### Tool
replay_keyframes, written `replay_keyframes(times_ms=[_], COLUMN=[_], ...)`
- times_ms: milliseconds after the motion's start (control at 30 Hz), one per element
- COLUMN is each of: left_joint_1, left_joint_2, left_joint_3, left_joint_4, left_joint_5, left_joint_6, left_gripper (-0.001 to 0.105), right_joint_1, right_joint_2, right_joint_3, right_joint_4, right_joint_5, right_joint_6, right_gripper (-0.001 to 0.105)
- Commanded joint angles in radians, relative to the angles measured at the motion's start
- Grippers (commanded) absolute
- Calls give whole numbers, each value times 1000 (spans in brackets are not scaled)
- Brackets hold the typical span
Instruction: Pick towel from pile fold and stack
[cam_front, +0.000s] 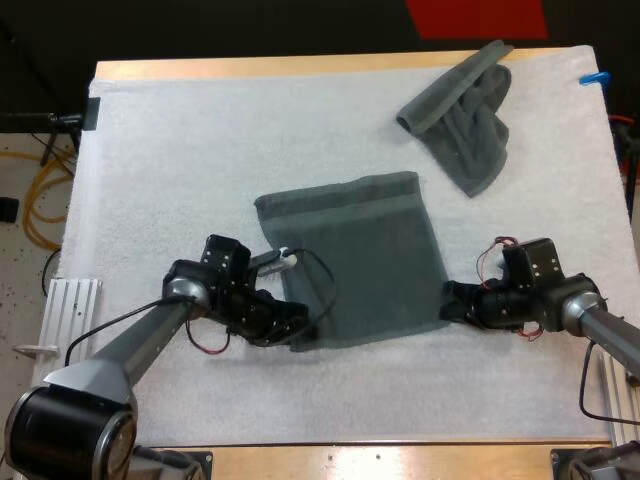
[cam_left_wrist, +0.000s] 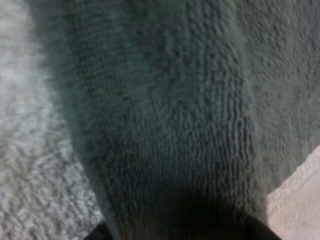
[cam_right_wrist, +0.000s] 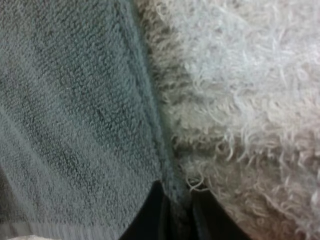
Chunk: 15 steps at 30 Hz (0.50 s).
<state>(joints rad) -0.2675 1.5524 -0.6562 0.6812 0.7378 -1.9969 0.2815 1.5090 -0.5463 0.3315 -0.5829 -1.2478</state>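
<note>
- Left arm: stretched low over the white mat (cam_front: 180, 160); left end effector (cam_front: 297, 325) open at one near corner of the spread towel (cam_front: 360, 250).
- Right arm: low, reaching inward; right end effector (cam_front: 453, 306) pinching that towel's other near corner at its edge.
- Towels, two: one spread towel between both end effectors; one crumpled towel (cam_front: 465, 125) well beyond the right end effector.

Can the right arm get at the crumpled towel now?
Likely not yet: the right gripper has its fingers shut on the edge of the flat towel. The mat between it and the crumpled towel is bare, so once it lets go, probably yes.
</note>
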Motion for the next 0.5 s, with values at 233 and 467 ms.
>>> replay_keyframes(times_ms=[233,467], left_joint_1=[-17,-17], left_joint_2=[22,-2], left_joint_3=[12,12], left_joint_4=[12,58], left_joint_5=[-55,-67], left_joint_6=[1,52], left_gripper=[0,0], right_joint_1=[1,1], right_joint_2=[2,-7], right_joint_3=[4,4], right_joint_4=[3,5], right_joint_5=[-5,-64], right_joint_6=[-15,-15], right_gripper=[0,0])
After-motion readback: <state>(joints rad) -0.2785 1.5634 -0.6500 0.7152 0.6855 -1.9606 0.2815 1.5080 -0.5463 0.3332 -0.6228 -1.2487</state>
